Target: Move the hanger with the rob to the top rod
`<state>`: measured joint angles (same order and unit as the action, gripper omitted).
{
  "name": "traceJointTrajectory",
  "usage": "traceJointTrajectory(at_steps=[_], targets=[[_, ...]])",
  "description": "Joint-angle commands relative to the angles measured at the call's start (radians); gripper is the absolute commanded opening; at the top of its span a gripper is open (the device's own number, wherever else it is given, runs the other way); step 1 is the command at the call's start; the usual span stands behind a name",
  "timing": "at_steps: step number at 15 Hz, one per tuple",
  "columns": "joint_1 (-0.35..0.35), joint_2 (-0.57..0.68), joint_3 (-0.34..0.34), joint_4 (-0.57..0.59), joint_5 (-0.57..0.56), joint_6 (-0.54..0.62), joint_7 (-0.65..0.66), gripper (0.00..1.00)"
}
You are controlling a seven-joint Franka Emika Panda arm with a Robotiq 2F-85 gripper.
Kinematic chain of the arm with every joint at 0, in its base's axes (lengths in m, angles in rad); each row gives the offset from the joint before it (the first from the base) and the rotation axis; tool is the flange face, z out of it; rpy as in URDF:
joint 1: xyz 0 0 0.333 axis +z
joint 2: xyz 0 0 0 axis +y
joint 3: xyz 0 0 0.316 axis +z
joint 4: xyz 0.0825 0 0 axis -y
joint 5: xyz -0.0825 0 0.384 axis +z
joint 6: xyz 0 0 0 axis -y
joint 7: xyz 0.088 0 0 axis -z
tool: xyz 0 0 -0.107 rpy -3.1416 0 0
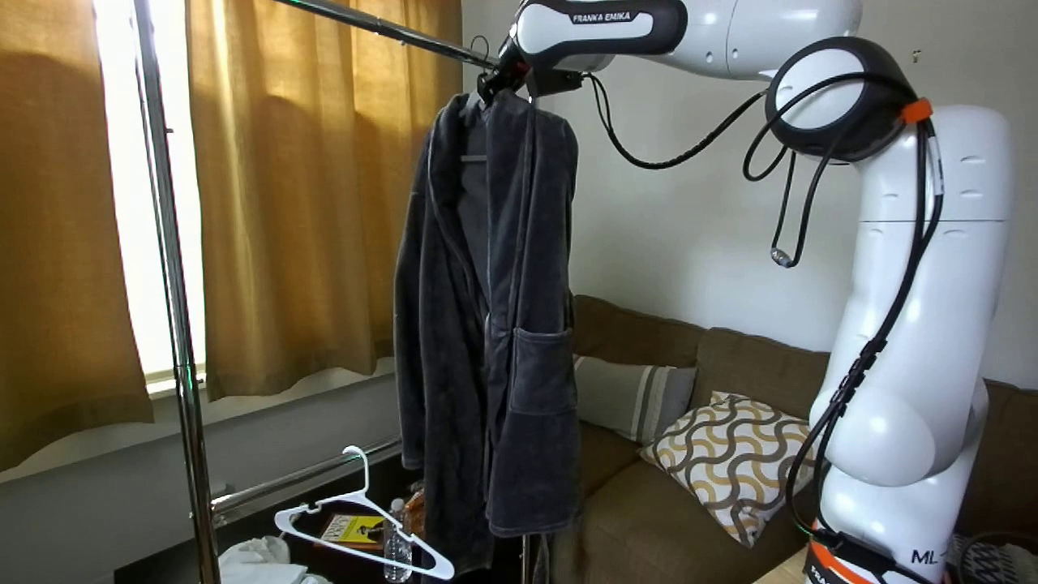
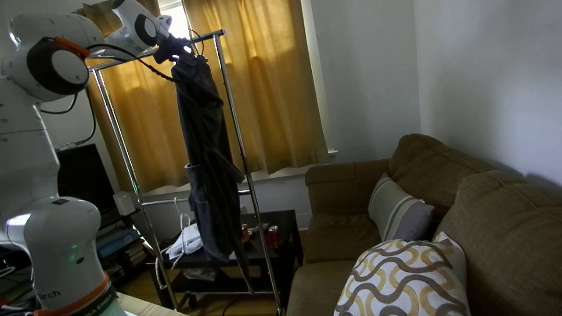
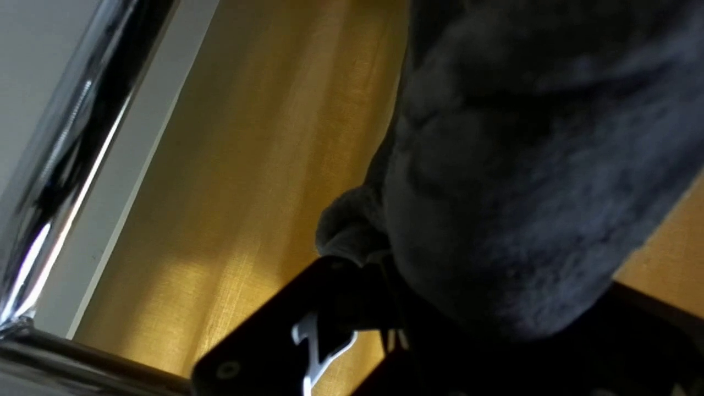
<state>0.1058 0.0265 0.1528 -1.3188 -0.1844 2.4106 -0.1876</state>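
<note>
One plush robe [image 1: 504, 316], shiny rod [image 1: 391, 30]

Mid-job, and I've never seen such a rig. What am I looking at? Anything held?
The white machine is a robot arm; its hand is the black gripper. Two pictures are taken from outside it; the third, from its wrist, shows mostly robe and curtain. The gripper, at the robe's top, seems to hold the hanger inside, but the grip is hidden. The hanger's top is at the top rod; whether it hangs there, I can't tell. Below, a white hanger hangs on the lower bar. The black table bears, among others, a red can and a white bundle.
</note>
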Motion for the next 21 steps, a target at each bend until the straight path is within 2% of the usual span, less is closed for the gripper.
traceJointTrajectory(at_steps=[1, 2, 3, 4, 5, 12, 14, 16, 21], targets=[[0.005, -0.009, 0.003, 0.047, -0.021, -0.067, 0.023, 0.16], [0.004, -0.014, 0.003, 0.044, -0.023, -0.081, 0.025, 0.3], [0.003, -0.018, 0.003, 0.042, -0.025, -0.097, 0.027, 0.4], [0.002, -0.021, 0.003, 0.039, -0.021, -0.107, 0.026, 0.4], [0.002, -0.022, 0.002, 0.039, -0.022, -0.11, 0.028, 0.47], [0.0, -0.039, 0.002, 0.055, -0.011, -0.114, -0.001, 0.99], [-0.003, -0.078, -0.001, 0.041, -0.014, -0.151, -0.039, 1.0], [-0.006, -0.128, -0.006, 0.021, 0.045, -0.191, -0.061, 1.0], [-0.011, -0.246, -0.026, 0.001, 0.021, -0.409, -0.076, 1.0]])
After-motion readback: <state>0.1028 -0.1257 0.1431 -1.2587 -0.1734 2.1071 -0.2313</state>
